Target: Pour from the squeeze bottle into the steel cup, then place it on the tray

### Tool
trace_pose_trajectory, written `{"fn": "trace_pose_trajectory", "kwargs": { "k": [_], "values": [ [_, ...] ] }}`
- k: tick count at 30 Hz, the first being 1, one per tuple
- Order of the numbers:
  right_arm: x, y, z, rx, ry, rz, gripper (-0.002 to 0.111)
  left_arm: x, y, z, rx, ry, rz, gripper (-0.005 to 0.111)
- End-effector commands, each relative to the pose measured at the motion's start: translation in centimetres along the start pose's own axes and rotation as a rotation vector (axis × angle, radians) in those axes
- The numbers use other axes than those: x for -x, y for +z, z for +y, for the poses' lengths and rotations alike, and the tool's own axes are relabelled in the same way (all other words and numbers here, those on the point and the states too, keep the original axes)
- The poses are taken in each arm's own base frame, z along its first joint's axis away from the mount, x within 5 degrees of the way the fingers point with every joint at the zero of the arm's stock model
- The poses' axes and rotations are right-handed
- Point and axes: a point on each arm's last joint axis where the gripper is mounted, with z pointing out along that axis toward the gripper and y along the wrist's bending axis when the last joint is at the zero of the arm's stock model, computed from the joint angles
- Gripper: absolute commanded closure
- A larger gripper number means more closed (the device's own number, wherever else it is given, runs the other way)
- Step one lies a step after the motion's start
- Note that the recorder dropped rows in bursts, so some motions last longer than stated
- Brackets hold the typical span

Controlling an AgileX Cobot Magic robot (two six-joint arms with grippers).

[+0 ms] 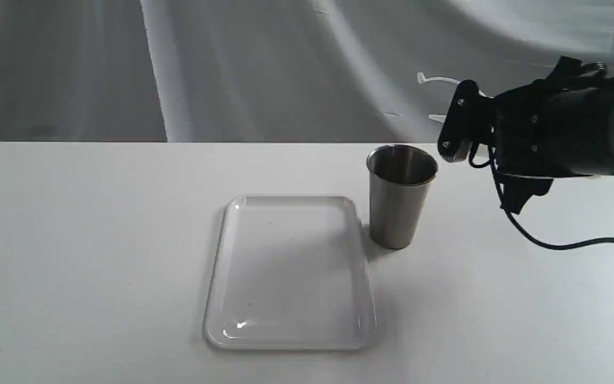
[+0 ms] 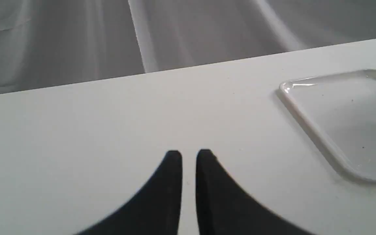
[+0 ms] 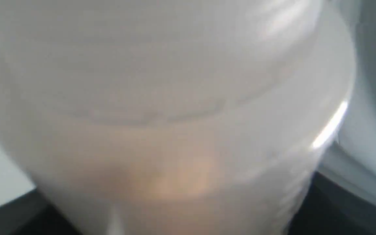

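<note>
Nearest: tray, flat on the white table, long side running away from the camera. In the left wrist view, near one tray corner but apart from it: left gripper, well above the table, tips almost together with only a thin slit between, nothing held. Just beside the tray's right edge, toward its far corner: cup, upright on the table. Farther right and higher, above rim level: right gripper, clamped on the bottle, off the table. Bottle body hidden behind that gripper in the exterior view; only strap and nozzle showing, on the cup side. Amber liquid, blurred, in the right wrist view. Behind everything: grey cloth.
</note>
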Motion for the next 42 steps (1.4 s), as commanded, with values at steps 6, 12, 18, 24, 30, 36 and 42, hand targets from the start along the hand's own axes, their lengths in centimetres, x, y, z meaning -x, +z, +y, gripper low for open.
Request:
{"fn": "trace_pose_trajectory", "kwargs": {
  "k": [6,12,18,24,30,36,42],
  "values": [
    [1.1,0.2,0.6,-0.107,-0.187,0.032,0.072,-0.1,0.0,0.0,-0.002,-0.001,-0.007,0.098],
    [1.7,-0.1,0.7,-0.140,-0.219,0.032,0.072,-0.1,0.0,0.0,-0.002,-0.001,-0.007,0.098],
    [1.9,-0.3,0.4,-0.183,-0.257,0.032,0.072,-0.1,0.0,0.0,-0.002,-0.001,-0.007,0.098],
    [1.9,-0.6,0.2,-0.210,-0.319,0.054,0.072,-0.1,0.0,0.0,-0.002,-0.001,-0.007,0.098],
    [2.0,-0.7,0.1,-0.226,-0.361,0.061,0.072,-0.1,0.0,0.0,-0.002,-0.001,-0.007,0.098],
    [2.0,-0.8,-0.1,-0.250,-0.426,0.080,0.072,-0.1,0.0,0.0,-0.002,-0.001,-0.007,0.098],
    [2.0,-0.8,-0.3,-0.267,-0.436,0.083,0.072,-0.1,0.0,0.0,-0.002,-0.001,-0.007,0.098]
  ]
}}
